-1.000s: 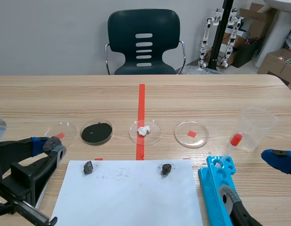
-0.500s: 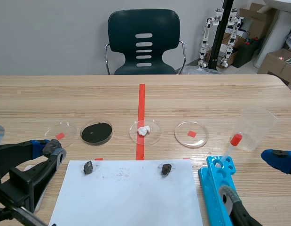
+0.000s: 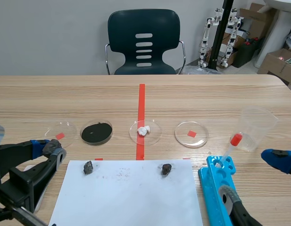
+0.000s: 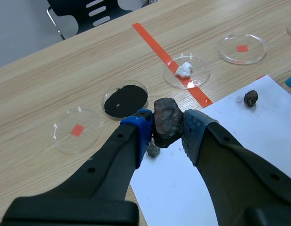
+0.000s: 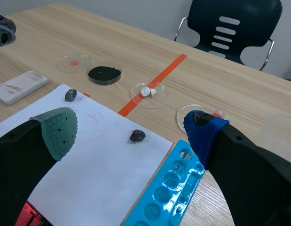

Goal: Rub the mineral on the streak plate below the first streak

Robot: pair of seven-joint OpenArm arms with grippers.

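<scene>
I see bare table all around the streak plate. Only a small rock on the paper corner lies near it.

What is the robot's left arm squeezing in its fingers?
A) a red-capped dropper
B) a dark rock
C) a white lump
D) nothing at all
B: in the left wrist view a dark rock sits pinched between the two fingers.

Four petri dishes, three mineral lumps — one each of paper sheet, streak plate, blue rack, cup, dropper.
</scene>
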